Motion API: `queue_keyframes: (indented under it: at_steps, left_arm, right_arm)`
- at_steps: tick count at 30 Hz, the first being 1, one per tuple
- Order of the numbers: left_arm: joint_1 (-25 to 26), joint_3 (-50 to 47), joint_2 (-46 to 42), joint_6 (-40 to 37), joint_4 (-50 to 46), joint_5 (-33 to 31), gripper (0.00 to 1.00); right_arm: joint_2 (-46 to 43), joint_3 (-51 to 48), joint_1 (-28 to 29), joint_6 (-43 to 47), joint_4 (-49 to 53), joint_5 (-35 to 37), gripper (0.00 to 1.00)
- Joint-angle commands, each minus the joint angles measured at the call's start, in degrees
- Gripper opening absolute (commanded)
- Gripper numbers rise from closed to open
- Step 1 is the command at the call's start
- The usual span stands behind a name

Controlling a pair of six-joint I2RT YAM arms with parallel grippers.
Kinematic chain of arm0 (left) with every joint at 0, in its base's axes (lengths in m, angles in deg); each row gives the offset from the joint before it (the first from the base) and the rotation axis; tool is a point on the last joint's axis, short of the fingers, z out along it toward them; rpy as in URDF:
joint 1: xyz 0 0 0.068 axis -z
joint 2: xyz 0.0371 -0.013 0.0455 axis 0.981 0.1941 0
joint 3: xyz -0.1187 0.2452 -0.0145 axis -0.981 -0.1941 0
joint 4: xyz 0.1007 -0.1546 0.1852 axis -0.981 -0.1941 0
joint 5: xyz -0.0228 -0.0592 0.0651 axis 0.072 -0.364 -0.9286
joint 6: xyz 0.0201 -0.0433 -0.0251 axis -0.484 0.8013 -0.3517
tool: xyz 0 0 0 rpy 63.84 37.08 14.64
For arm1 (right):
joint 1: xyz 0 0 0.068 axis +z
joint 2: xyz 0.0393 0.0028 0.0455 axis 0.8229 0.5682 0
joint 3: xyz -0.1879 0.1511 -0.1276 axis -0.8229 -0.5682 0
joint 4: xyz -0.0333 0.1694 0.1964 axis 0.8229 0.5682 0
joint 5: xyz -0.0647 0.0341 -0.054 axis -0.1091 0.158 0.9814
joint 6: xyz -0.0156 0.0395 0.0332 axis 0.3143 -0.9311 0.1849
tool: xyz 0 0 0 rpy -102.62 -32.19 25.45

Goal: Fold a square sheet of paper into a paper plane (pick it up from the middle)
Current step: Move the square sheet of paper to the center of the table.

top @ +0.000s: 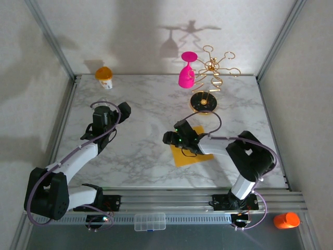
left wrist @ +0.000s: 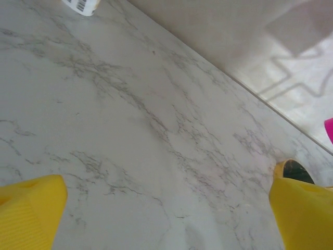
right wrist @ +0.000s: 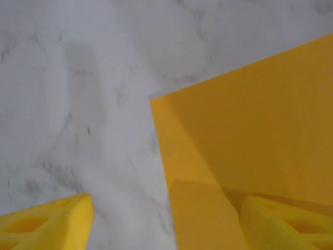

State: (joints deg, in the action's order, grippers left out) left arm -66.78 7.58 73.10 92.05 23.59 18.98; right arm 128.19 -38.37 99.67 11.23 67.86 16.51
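The square sheet of paper (top: 185, 156) (right wrist: 250, 140) lies flat on the desk (top: 140, 156), a bit right of the middle and closer to the near edge. It's square, so no real long axis, just skewed against the desk edges. The right tool (top: 170, 138) (right wrist: 165, 208) is open, straddling the sheet's left edge. The left tool (top: 123, 110) (left wrist: 166, 208) is wide open over bare marble toward the left edge.

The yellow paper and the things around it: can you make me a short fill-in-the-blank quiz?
The paper lies flat on the ___ arm's side of the table. The glass beside the gold rack is coloured ___. The left gripper has its jaws standing ___ above bare marble.
Missing words: right; pink; open.
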Motion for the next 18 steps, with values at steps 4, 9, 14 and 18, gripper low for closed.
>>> queue_keyframes:
  at_steps: [4, 9, 14, 18]
  left_arm:
    - [0.5, 0.7, -1.7, 1.6, -5.2, -3.1, 0.99]
    - [0.6, 0.9, -2.0, 2.6, -7.0, -2.4, 0.99]
    - [0.9, 1.6, -0.2, 3.7, -8.0, 1.0, 0.99]
    - [1.5, 3.3, 3.2, 5.2, -9.5, 3.8, 0.99]
  right_arm:
    - [9.8, 10.8, 0.8, -13.2, 2.4, 7.8, 0.75]
    - [9.6, 18.2, 0.5, -12.0, 3.5, 12.9, 0.74]
    - [0.7, 14.1, -2.2, -3.4, 7.8, 15.4, 0.75]
    - [-0.5, 9.2, -8.4, 4.1, 10.4, 8.3, 0.74]
